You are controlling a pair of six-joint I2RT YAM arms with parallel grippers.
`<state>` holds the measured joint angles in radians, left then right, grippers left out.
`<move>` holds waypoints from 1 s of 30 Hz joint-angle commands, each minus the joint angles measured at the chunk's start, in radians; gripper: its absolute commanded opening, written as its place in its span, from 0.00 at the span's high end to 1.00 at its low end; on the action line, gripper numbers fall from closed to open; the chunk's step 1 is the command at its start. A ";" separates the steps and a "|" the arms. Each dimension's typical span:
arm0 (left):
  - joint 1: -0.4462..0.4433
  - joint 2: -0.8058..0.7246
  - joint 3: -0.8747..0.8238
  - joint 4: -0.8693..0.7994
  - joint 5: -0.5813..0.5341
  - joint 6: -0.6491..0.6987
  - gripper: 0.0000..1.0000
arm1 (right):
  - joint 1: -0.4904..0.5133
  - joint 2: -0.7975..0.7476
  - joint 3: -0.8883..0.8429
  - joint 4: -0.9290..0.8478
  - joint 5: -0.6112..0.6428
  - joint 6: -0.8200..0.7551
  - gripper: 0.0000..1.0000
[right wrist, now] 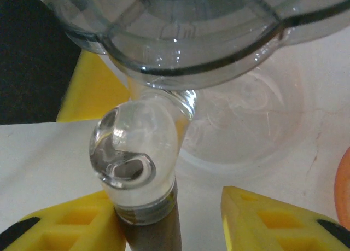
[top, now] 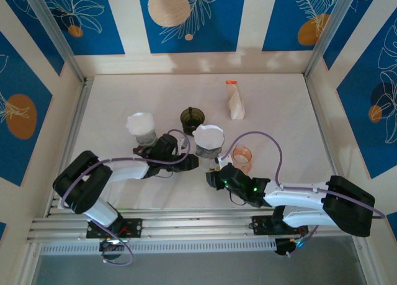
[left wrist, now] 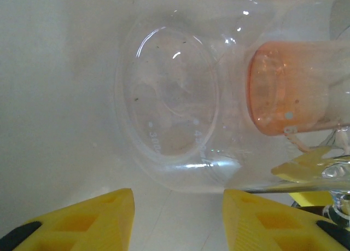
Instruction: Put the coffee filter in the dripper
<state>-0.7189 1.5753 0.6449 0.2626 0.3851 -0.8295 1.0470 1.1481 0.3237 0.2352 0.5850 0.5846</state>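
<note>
Top external: L gripper [top: 191,161] n R gripper [top: 213,173] crowding glass carafe [left wrist: 169,98], dripper [right wrist: 191,32] on top w/ filter [top: 209,136] in it. Both jaws apart, nothing clamped; carafe handle [right wrist: 134,152] btwn R fingers [right wrist: 273,223].

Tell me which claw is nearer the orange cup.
Right. The right claw sits just beside the orange cup, on its near-left side. The left claw is farther left, with the glass server standing between it and the cup.
</note>
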 commanded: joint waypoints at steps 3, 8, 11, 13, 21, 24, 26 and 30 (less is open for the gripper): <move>-0.010 0.061 0.082 0.031 -0.054 0.009 0.54 | -0.064 0.034 -0.020 0.089 -0.028 -0.027 0.54; -0.006 0.104 0.124 0.031 -0.078 0.006 0.54 | -0.127 0.075 0.001 0.118 -0.043 -0.050 0.56; 0.000 0.129 0.148 0.033 -0.083 0.008 0.54 | -0.172 0.105 0.010 0.144 -0.066 -0.061 0.57; 0.003 0.151 0.168 0.034 -0.083 0.007 0.55 | -0.201 0.133 0.021 0.160 -0.082 -0.068 0.57; 0.026 0.222 0.231 0.049 -0.096 -0.005 0.55 | -0.270 0.247 0.076 0.219 -0.110 -0.084 0.60; 0.035 0.237 0.250 0.046 -0.103 -0.004 0.55 | -0.288 0.280 0.098 0.234 -0.111 -0.091 0.60; 0.043 0.248 0.264 0.044 -0.106 -0.004 0.55 | -0.306 0.303 0.112 0.243 -0.118 -0.096 0.60; 0.058 0.265 0.288 0.041 -0.106 -0.004 0.56 | -0.344 0.348 0.140 0.266 -0.142 -0.110 0.61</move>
<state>-0.6769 1.8194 0.8993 0.2993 0.2897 -0.8326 0.7254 1.4723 0.4309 0.4465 0.4656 0.4995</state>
